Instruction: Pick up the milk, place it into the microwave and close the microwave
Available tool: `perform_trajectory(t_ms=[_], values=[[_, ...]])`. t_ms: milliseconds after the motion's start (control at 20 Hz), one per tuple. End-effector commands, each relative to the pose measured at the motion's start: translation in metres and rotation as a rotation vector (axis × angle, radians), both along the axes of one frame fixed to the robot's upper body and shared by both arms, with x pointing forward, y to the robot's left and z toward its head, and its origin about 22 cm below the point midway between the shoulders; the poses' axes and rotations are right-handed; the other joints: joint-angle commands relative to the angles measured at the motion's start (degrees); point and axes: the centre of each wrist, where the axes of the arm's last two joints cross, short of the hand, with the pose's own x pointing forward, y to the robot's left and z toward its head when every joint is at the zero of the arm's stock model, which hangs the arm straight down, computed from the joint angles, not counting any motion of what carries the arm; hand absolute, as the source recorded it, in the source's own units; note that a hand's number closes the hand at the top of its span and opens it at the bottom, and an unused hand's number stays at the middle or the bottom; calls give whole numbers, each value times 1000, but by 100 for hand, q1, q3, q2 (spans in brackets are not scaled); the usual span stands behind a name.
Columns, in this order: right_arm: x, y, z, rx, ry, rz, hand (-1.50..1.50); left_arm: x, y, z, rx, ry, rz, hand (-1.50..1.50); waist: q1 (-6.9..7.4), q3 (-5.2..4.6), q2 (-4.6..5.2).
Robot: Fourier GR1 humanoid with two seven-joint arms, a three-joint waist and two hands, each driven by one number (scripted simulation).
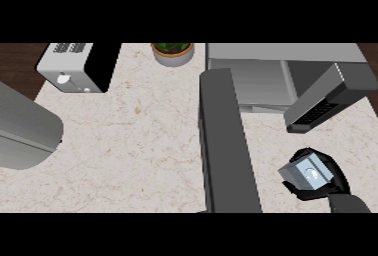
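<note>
The milk (pixel 306 174), a small grey-blue carton, sits in my right hand (pixel 331 184) low over the counter at the lower right. The black fingers curl round its sides. The microwave (pixel 251 52) stands at the back right, and its open cavity (pixel 251 85) faces me. Its dark door (pixel 225 145) is swung wide open and reaches toward the front edge, just left of the carton. A dark keypad panel (pixel 317 112) juts out on the microwave's right side, above the hand. My left hand does not show.
A grey and black toaster-like box (pixel 74 67) stands at the back left. A potted plant (pixel 173 52) is at the back middle. A large rounded grey shape (pixel 26 127) fills the left edge. Marble counter (pixel 133 145) lies between it and the door.
</note>
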Motion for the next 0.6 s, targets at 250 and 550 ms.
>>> perform_trajectory(t_ms=[250,550], values=[[19,64,-15,166,-130,-13,150,-3,-15,20,-34,-101,-31,-150,21,18,13],[29,84,-15,156,-160,-25,150,-10,-4,20,-63,-76,-41,-150,9,9,4]])
